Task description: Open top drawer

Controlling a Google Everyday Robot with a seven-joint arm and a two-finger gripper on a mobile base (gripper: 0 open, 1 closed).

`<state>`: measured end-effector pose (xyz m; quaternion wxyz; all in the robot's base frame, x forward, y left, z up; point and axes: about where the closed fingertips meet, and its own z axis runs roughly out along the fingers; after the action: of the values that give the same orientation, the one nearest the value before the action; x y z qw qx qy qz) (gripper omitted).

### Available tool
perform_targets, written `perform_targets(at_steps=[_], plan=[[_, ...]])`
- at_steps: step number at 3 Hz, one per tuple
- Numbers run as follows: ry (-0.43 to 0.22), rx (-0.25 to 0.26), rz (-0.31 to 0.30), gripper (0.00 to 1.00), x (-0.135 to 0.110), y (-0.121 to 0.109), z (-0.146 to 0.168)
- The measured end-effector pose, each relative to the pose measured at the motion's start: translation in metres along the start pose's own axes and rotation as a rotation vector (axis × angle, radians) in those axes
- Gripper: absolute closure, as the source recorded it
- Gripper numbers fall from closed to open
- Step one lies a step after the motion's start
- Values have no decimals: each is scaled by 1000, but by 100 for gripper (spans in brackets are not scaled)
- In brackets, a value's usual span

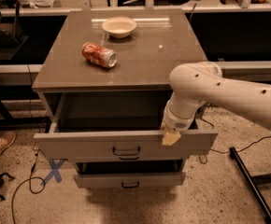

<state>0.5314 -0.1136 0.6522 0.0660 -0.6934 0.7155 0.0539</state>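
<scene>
One wide grey top drawer open; white gripper on its front rim, grip can't tell. Red metal can and round cream bowl at 12 o'clock.

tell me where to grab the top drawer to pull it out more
Take the small black bar handle at the middle of the top drawer front, coming straight from the front: the bar lies level and stands off the panel. The pincer sits on the front's upper edge, picture-right of the handle.
</scene>
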Motion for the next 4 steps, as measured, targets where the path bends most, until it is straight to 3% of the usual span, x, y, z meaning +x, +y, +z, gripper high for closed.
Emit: perform_targets(at_steps=[2, 3, 4], plan=[[1, -3, -1, 28, 0, 1, 1], [2, -6, -2, 0, 0, 2, 3], [2, -7, -2, 0, 0, 2, 3]])
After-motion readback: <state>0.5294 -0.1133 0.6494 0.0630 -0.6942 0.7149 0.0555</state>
